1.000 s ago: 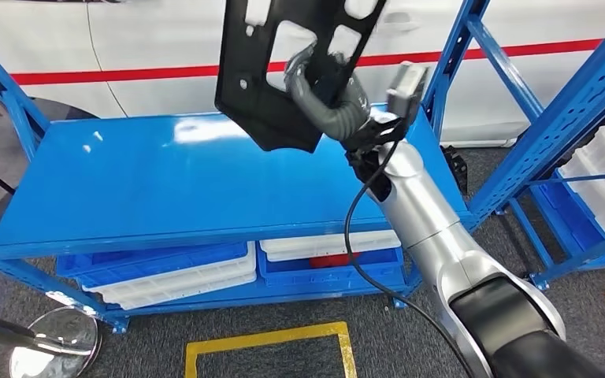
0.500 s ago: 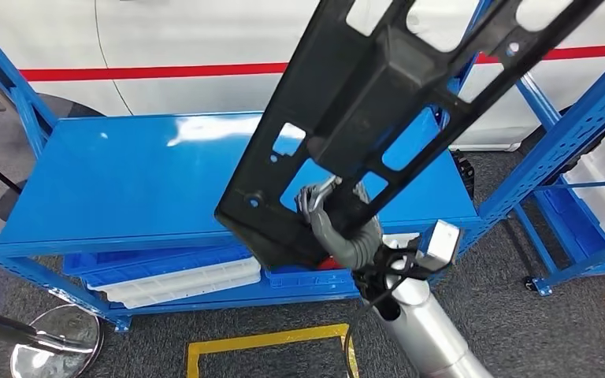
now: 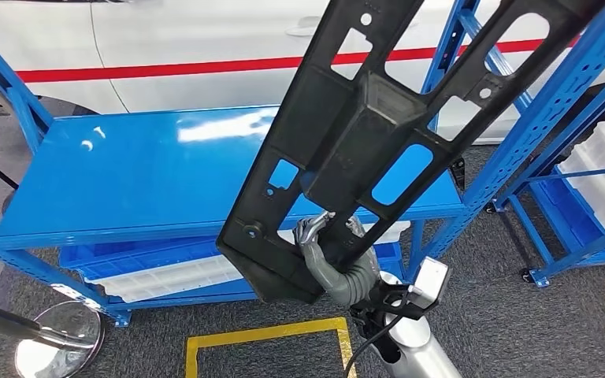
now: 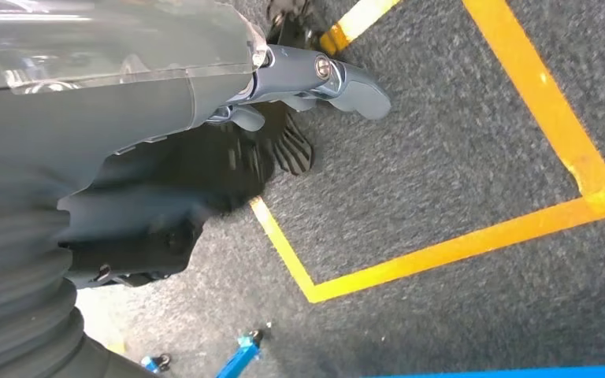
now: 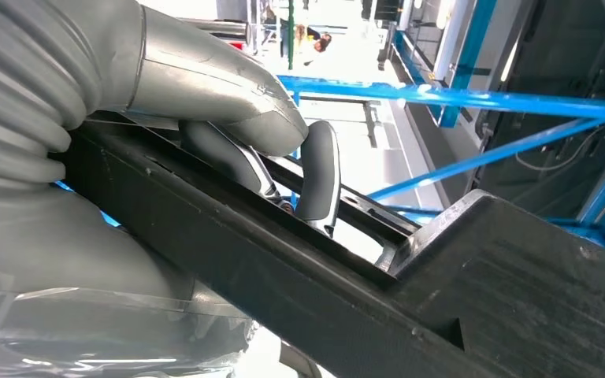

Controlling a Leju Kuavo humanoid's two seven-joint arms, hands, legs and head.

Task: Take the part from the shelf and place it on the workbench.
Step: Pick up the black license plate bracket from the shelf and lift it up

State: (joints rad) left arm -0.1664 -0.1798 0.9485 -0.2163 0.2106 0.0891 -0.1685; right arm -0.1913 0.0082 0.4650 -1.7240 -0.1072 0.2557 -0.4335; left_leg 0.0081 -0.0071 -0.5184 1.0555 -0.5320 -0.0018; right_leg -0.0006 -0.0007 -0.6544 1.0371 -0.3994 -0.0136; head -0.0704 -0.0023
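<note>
Right hand (image 3: 337, 256) clamped on the long black perforated plastic part (image 3: 378, 118), held low; its raised end could strike the blue steel shelf upright (image 3: 555, 102). Left hand (image 4: 315, 79) hangs with fingers apart.

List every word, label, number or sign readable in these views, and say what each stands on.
None can be read. The black part held by the right robot hand carries no legible marking, nor does the blue shelf, the white car behind it, or the yellow floor tape, which forms plain lines.
</note>
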